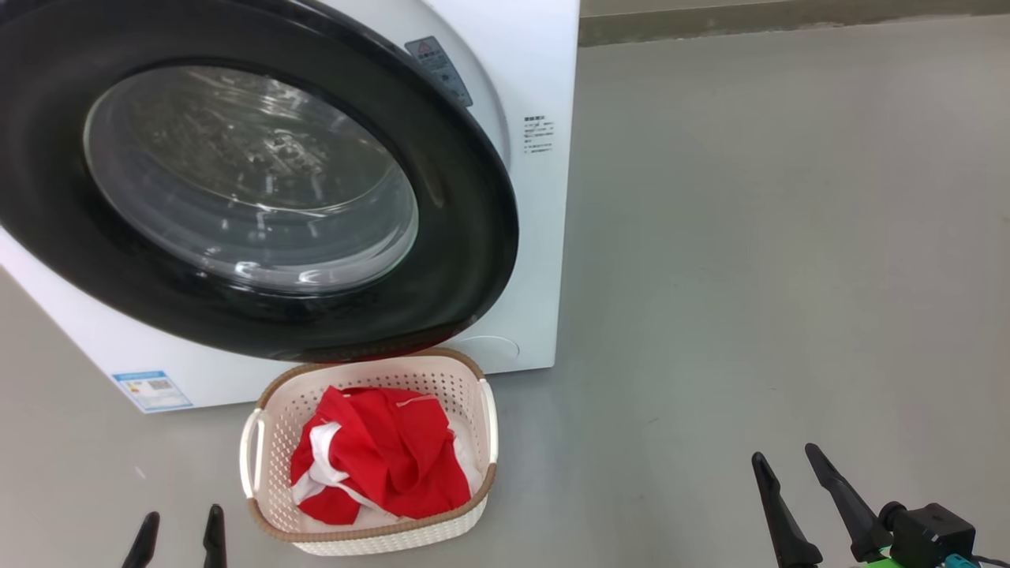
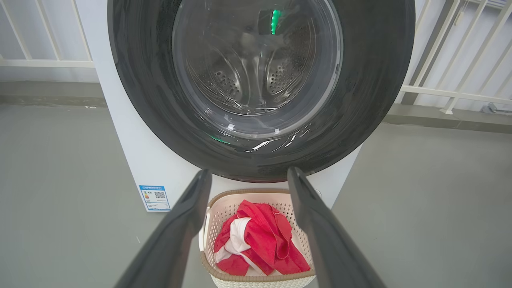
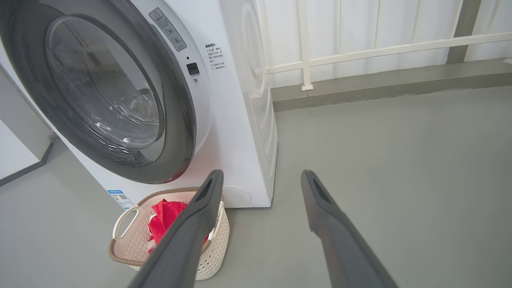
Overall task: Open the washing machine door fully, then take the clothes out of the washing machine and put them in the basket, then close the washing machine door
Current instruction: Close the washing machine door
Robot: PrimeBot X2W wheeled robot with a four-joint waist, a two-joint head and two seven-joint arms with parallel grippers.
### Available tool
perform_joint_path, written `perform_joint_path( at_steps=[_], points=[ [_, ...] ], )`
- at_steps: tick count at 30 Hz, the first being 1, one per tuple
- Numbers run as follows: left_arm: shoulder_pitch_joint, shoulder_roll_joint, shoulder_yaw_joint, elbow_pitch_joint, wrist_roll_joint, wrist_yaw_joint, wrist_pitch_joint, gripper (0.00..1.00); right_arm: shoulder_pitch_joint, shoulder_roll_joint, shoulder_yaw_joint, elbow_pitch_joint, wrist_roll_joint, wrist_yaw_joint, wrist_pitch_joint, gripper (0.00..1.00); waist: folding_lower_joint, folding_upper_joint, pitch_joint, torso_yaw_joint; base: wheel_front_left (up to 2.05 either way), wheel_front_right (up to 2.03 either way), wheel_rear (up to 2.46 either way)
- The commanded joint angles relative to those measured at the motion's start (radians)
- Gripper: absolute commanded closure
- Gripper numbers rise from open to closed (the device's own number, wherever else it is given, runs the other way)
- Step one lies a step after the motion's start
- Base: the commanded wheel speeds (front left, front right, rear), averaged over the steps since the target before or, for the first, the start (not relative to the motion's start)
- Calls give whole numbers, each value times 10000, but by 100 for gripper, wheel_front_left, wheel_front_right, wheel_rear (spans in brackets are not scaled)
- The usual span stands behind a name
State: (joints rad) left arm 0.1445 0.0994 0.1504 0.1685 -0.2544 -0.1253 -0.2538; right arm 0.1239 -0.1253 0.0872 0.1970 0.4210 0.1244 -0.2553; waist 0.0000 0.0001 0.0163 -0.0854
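The washing machine (image 1: 536, 79) fills the upper left, and its door (image 1: 473, 237), black-rimmed with a glass bowl, lies across the opening with its right edge a little off the front panel. Through the glass the steel drum (image 2: 280, 76) shows. The cream basket (image 1: 272, 525) stands on the floor just below the door, holding the red clothes (image 1: 387, 457) with white trim. My left gripper (image 1: 181, 517) is open and empty, low and left of the basket. Far to the basket's right, my right gripper (image 1: 785, 452) is open and empty too. The wrist views show the left gripper (image 2: 250, 171) and the right gripper (image 3: 262, 172) back from the machine.
Grey floor (image 1: 750, 276) stretches wide to the right of the machine. A white railing (image 3: 360, 52) on a low kerb runs behind it. A blue label (image 1: 151, 389) sits on the machine's lower left corner. The door's lower rim overhangs the basket's far edge.
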Motion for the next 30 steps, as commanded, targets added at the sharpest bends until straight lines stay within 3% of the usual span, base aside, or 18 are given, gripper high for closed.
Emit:
perform_joint_path(
  at_steps=[1, 6, 7, 9, 15, 18, 19, 30],
  points=[
    [-171, 56, 232, -280, 120, -54, -80, 0, -120, -186, 237, -232, -50, 63, -65, 0, 0, -1, 13, 123, 0, 0, 0],
    [-249, 45, 38, -323, 148, -54, -80, 0, -276, -136, 365, -254, -26, 63, -65, 0, 0, -1, 75, 363, 0, 0, 0],
    [-267, 33, -11, -331, 150, -54, -80, 0, -366, -107, 408, -254, -19, 63, -65, 55, 0, -1, 100, 431, 0, 0, 0],
    [-299, -12, -109, -367, 143, -54, -80, 0, -631, -37, 549, -244, -3, 63, -65, 100, 0, -1, 188, 580, 0, 0, 0],
    [-579, -171, -496, -507, 64, -54, -80, 0, -1948, 164, 1222, -128, 38, 63, -65, 100, 0, -1, 683, 1191, 0, 0, 0],
    [-768, -227, -679, -548, 6, -54, -80, 0, -2776, 202, 1514, 9, 46, 63, -65, 90, 0, -1, 945, 1532, 0, 0, 0],
    [-831, -241, -732, -555, -17, -54, -80, 0, -3076, 212, 1608, 62, 74, 63, -65, 100, 0, -1, 1034, 1637, 0, 0, 0],
    [-1811, -322, -1373, -539, -265, -54, -80, 0, -5879, 262, 1811, 881, 142, 63, -65, 100, 0, -1, 2131, 2750, 0, 0, 0]
  ],
)
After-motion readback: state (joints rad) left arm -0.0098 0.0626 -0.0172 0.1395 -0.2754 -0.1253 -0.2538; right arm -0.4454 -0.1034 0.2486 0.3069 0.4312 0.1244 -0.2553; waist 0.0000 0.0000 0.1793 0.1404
